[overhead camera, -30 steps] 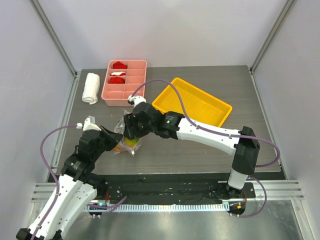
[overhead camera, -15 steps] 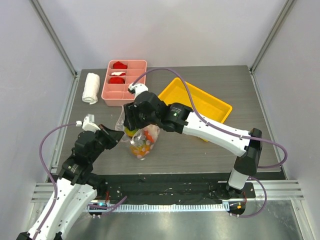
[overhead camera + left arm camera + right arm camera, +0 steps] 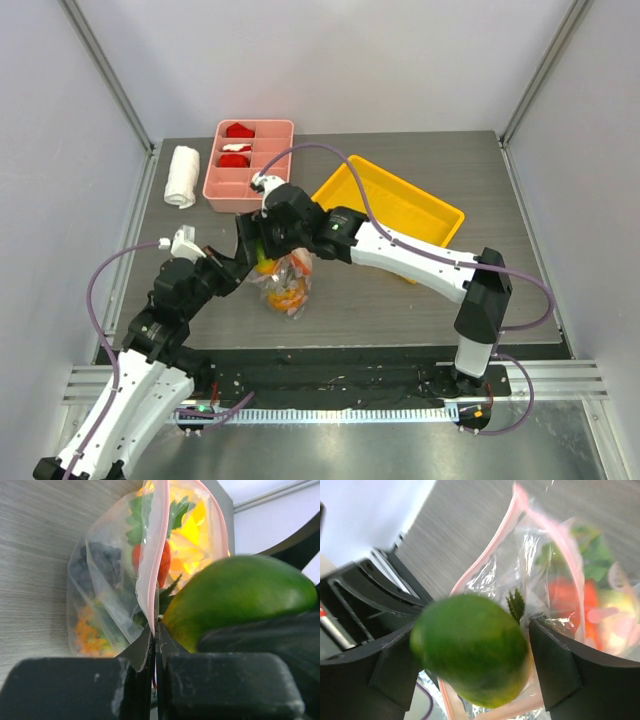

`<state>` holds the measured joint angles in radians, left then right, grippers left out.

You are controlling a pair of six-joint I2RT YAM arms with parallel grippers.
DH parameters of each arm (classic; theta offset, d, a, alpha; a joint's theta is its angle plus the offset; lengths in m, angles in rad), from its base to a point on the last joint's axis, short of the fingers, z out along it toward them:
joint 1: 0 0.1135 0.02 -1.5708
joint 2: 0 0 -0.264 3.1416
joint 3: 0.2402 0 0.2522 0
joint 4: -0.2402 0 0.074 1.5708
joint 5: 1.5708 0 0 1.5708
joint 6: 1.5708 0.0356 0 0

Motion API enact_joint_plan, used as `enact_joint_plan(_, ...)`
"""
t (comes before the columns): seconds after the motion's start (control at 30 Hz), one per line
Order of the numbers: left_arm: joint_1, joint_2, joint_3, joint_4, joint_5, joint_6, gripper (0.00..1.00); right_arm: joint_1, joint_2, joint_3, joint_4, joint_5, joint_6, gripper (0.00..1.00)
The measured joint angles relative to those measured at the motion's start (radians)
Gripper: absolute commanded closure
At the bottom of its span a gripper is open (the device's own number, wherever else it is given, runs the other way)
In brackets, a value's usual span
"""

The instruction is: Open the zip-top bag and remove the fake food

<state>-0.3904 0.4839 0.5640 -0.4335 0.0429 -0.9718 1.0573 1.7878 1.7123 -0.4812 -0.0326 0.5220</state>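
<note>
The clear zip-top bag (image 3: 287, 287) hangs open between both grippers, its pink zip strip up. My left gripper (image 3: 238, 268) is shut on the bag's pink rim (image 3: 150, 580) at its left side. My right gripper (image 3: 262, 252) is at the bag's mouth with the green-yellow mango (image 3: 470, 647) between its fingers (image 3: 555, 665). The mango looks blurred there and also shows in the left wrist view (image 3: 240, 595). Inside the bag (image 3: 555, 555) I see dark grapes (image 3: 95, 562), the yellow pineapple (image 3: 192, 535) with its green top, and orange pieces (image 3: 87, 635).
A pink divided tray (image 3: 215, 185) with red-and-white pieces stands at the back left, with a rolled white towel (image 3: 181, 176) to its left. A yellow tray (image 3: 440, 215) lies at the back right, behind the right arm.
The right gripper has risen to the bag's mouth with the mango between its fingers. The bag has shifted right and hangs more upright. The left gripper still holds the rim.
</note>
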Motion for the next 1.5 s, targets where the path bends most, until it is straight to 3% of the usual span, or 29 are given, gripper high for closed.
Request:
enact_joint_plan(0.27, 0.0, 0.004, -0.024, 0.011, 0.031, -0.012, 1.0, 0.065, 0.006, 0.013, -0.092, 0.116, -0.029, 0.07)
enact_joint_plan(0.57, -0.001, -0.018, -0.024, 0.017, 0.038, -0.012, 1.0, 0.127, 0.068, 0.255, -0.265, 0.267, -0.155, 0.02)
enact_joint_plan(0.7, -0.001, -0.024, -0.024, 0.016, 0.038, -0.012, 1.0, 0.135, 0.094, 0.338, -0.314, 0.303, -0.204, 0.04)
enact_joint_plan(0.9, -0.001, -0.024, -0.024, 0.016, 0.042, -0.015, 1.0, 0.133, 0.098, 0.317, -0.327, 0.316, -0.225, 0.11)
enact_joint_plan(1.0, -0.001, -0.028, -0.024, 0.015, 0.045, -0.016, 1.0, 0.132, 0.1, 0.266, -0.314, 0.314, -0.227, 0.2)
enact_joint_plan(1.13, -0.001, -0.032, -0.024, 0.003, 0.043, -0.016, 1.0, 0.132, 0.124, 0.235, -0.305, 0.309, -0.235, 0.61)
enact_joint_plan(1.23, 0.001, -0.033, -0.024, -0.012, 0.033, -0.016, 1.0, 0.131, 0.132, 0.236, -0.294, 0.331, -0.234, 0.69)
enact_joint_plan(1.5, 0.0, -0.034, 0.01, -0.008, 0.037, -0.015, 1.0, 0.13, 0.062, 0.237, -0.225, 0.346, -0.229, 0.8)
